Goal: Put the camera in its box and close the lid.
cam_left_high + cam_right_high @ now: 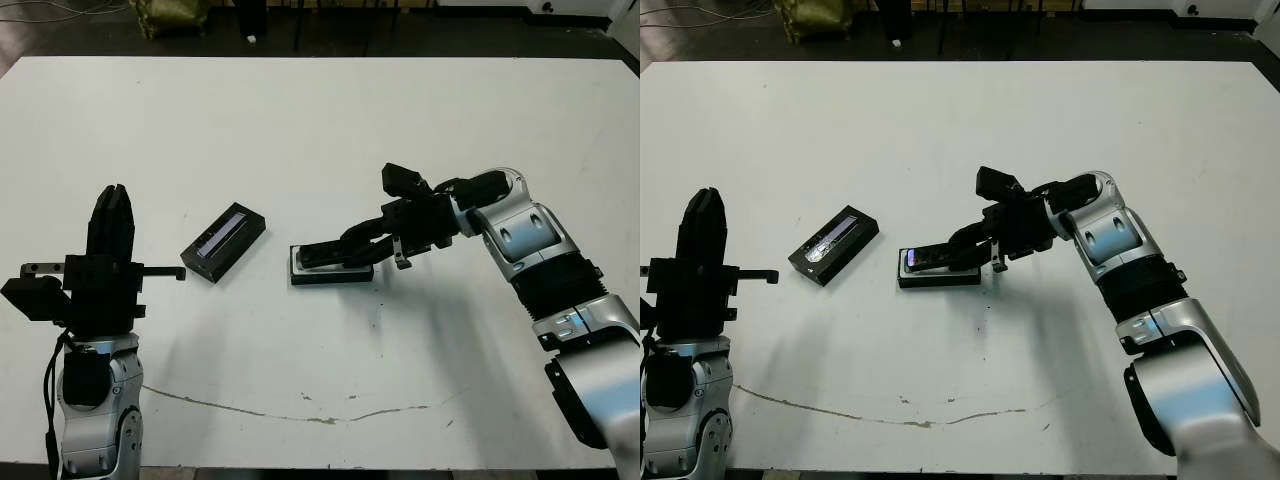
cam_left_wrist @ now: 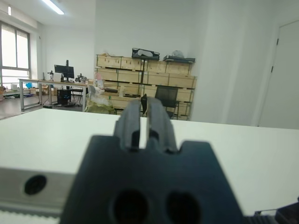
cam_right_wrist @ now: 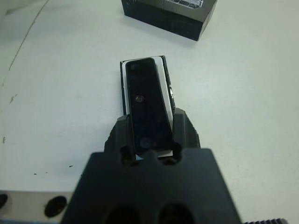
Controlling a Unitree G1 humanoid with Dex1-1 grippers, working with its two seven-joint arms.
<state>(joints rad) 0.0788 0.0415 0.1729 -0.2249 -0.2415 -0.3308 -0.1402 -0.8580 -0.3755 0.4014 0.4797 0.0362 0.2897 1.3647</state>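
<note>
Jaws of our right gripper (image 3: 149,140) pinch the camera (image 3: 148,102) by its long sides, over the box (image 1: 331,266) at desk centre. Left gripper (image 1: 112,225) jaws pressed together, idle. Camera looks light, rigid, slick: we'd keep that side grip. Lid (image 1: 223,242) lies just left.

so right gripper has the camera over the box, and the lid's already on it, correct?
Not quite. The right gripper does hold the camera over the box, but the lid isn't on it: it lies on the table to the box's left, apart from it. The left eye view shows this.
</note>
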